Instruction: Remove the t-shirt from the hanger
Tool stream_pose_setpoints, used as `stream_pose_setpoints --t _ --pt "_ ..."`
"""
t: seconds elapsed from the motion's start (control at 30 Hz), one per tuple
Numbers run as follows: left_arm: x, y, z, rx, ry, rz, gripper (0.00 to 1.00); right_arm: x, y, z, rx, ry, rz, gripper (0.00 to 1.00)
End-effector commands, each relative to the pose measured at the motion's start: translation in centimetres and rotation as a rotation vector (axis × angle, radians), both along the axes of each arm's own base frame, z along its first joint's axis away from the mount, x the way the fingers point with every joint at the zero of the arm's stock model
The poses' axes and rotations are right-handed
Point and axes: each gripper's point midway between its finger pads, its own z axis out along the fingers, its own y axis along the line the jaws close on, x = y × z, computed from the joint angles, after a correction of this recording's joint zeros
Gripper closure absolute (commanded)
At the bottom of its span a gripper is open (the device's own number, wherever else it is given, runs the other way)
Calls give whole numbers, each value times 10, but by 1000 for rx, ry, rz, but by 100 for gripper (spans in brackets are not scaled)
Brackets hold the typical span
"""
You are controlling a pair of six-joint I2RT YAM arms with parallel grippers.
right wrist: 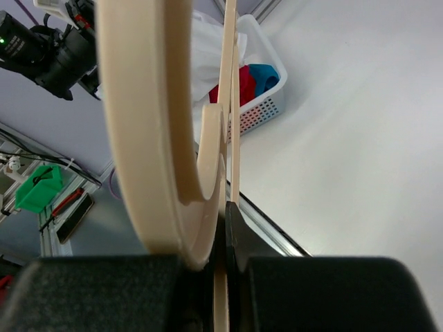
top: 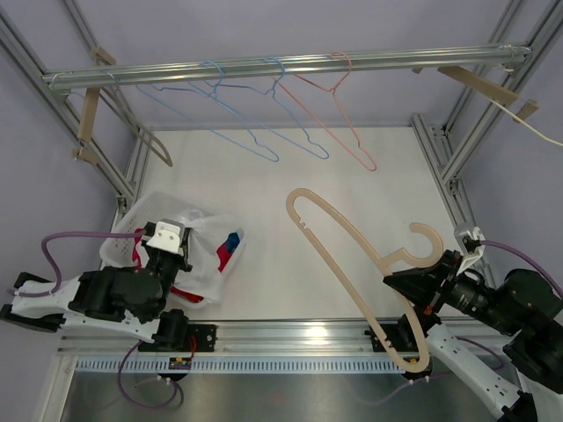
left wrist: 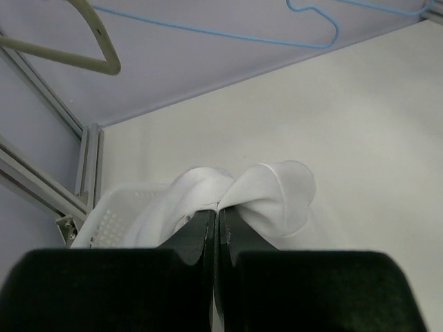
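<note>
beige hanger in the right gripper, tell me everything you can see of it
The beige hanger is broad and flat, looking like pale wood or plastic, with two curved shoulders, a thin lower bar and an open hook. It has a small notch near its far shoulder tip. It is bare, with nothing hanging on it. The right gripper pinches it near the neck, jaws closed on it. In the top view it slants from mid-table back toward the near rail, hook pointing right, and seems raised off the table.
</note>
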Motion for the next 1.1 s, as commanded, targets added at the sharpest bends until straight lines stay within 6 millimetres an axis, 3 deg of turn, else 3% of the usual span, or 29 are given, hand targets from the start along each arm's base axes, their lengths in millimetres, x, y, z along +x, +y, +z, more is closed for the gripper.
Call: stream_pose_setpoints --t 0.0,0.07,0.2,0.27,0.43,0.5,0.7,0.77,0.8,0.83,0.9,1.03,1.07 --pt "-2 4 -6 -327 121 -20 100 18 9 12 9 -73 -11 100" --pt "-3 13 -23 -307 156 7 100 27 16 5 -5 -58 -6 100" --pt "-6 -9 -59 -324 222 50 100 48 26 3 -4 -74 -30 100" --pt "1 -7 -76 -253 233 151 100 55 30 0 -17 -65 -37 100" --pt "14 -12 -102 -348 303 293 100 62 29 -3 -34 -76 -61 100" --pt "23 13 -118 -365 306 428 100 66 25 -7 -56 -77 -88 100" --pt "21 62 -133 -536 249 588 100 71 21 -17 -100 -76 -115 100" --pt "10 90 -143 -555 235 671 100 74 21 -17 -111 -77 -121 100" --pt "8 96 -140 -674 201 712 100 74 21 -16 -114 -78 -122 100" --pt "1 108 -144 -632 205 744 100 75 21 -17 -118 -78 -123 100" --pt "1 111 -142 -660 193 762 100 74 19 -14 -119 -83 -127 100" --pt "6 106 -134 -647 175 760 73 70 16 4 -91 -104 -134 100" --pt "6 106 -131 -654 167 759 55 69 14 5 -93 -98 -137 100"
